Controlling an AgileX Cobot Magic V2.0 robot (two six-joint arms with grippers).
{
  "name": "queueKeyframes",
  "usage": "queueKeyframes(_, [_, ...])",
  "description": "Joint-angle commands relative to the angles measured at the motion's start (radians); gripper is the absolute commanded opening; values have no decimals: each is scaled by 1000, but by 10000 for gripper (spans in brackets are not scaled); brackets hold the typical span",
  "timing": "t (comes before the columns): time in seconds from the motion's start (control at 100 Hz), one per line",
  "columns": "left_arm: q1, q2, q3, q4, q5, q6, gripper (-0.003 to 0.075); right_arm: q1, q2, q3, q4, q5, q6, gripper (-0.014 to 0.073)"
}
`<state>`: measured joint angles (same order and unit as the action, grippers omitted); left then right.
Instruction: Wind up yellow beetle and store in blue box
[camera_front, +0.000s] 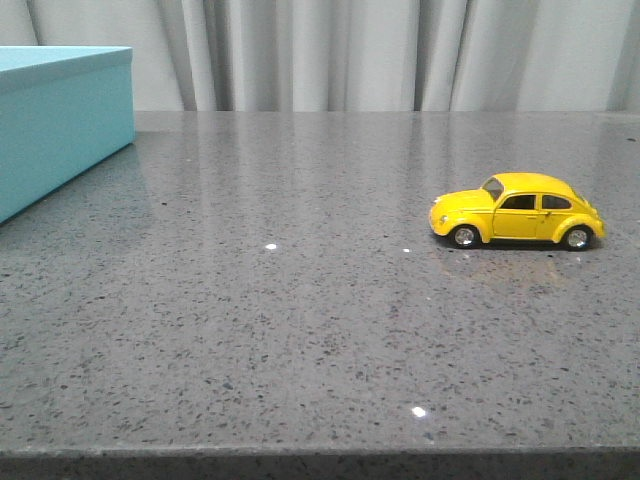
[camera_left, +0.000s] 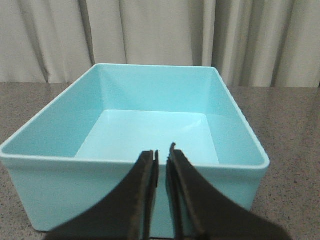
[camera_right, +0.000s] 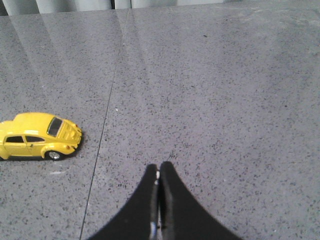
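Note:
The yellow beetle (camera_front: 518, 210) stands on its wheels on the grey table at the right, nose pointing left. It also shows in the right wrist view (camera_right: 37, 136), off to the side of my right gripper (camera_right: 159, 170), which is shut and empty above bare table. The blue box (camera_front: 55, 120) stands at the far left, cut by the frame edge. In the left wrist view the box (camera_left: 240, 120) is open and empty. My left gripper (camera_left: 163, 152) hangs just before the box's near wall, jaws nearly together with a thin gap, holding nothing. Neither gripper shows in the front view.
The speckled grey stone table (camera_front: 300, 320) runs to a front edge at the bottom of the front view. A pale pleated curtain (camera_front: 380, 50) hangs behind the table. A thin seam (camera_right: 102, 135) crosses the tabletop beside the car.

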<state>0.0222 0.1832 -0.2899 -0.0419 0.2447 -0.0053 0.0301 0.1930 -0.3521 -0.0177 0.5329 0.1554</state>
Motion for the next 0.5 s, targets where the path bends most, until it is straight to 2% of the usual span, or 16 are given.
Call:
queueKeyframes(0.0, [2,62,-79,-2,-64,-7,184,-7,49,-71,-10,-52,-3,-6])
queueKeyframes(0.08, [2,110,-112,-2,-64,-7,298,-7,84,-101,-10,-45,-3,84])
queueKeyframes(0.16, [2,159,-143,-2,-64,-7,352,-7,131,-126,-9,-33,-3,174])
queueKeyframes(0.27, [2,216,-173,-2,-62,-7,358,-7,202,-174,1,9,-3,241])
queueKeyframes(0.49, [2,277,-191,-2,-75,-7,355,-7,328,-255,88,111,-3,237])
